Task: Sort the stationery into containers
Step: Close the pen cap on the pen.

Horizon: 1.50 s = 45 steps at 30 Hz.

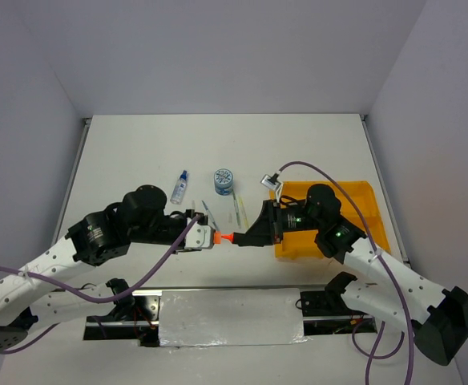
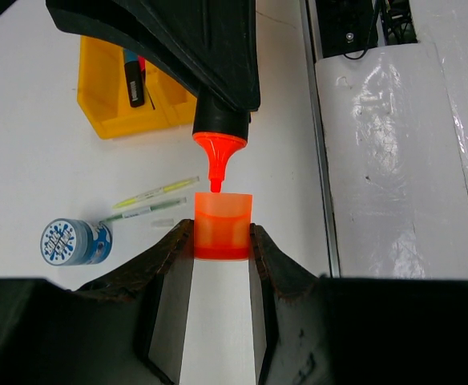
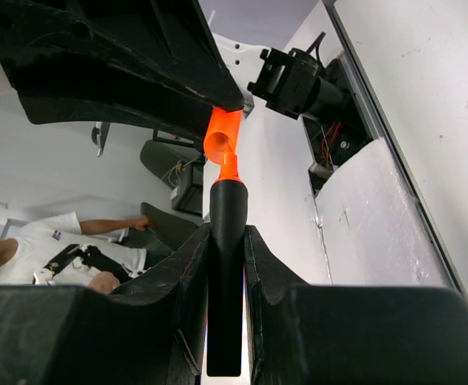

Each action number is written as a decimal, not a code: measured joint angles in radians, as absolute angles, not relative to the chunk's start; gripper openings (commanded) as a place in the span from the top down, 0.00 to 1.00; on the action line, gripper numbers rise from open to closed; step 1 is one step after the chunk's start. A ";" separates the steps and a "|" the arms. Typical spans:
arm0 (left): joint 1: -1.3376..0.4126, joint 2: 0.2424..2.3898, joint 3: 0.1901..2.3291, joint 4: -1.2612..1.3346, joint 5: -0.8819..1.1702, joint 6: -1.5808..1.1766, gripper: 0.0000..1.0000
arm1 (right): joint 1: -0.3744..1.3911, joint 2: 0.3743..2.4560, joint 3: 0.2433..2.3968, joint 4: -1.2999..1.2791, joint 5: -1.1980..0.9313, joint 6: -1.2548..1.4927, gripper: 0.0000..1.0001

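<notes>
Highlighter (image 3: 227, 305), black body, clamped in your right hand (image 3: 227, 233), held in air over worktop (image 1: 138, 152), left of orange-yellow tray (image 1: 369, 207). Your left hand (image 2: 222, 237) pinches its orange cap (image 2: 223, 215); both hands narrow. Bare orange tip at cap mouth. Print on blue-white pot (image 2: 75, 242) too small to read

On my feed both arms showed white shells on the long links and black round housings at the joints. A purple cable (image 1: 138, 282) ran along the left arm (image 1: 98, 233), left of the silver base plate (image 1: 230, 317); right of it, the right arm (image 1: 394, 281) carried green lights (image 1: 338, 234). The right gripper (image 3: 227, 234) had matte black fingers (image 3: 182, 273).
</notes>
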<state>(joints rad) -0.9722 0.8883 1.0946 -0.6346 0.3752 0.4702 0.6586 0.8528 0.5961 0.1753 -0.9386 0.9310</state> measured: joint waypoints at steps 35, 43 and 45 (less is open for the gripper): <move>-0.972 0.968 1.109 -0.682 0.388 0.469 0.73 | 0.721 0.998 0.634 0.182 -0.915 0.945 1.00; -0.971 0.988 1.126 -0.736 0.363 0.464 0.71 | 0.749 1.038 0.634 0.217 -0.895 0.971 1.00; -0.971 0.986 1.128 -0.741 0.353 0.462 0.70 | 0.755 1.039 0.632 0.228 -0.880 0.975 1.00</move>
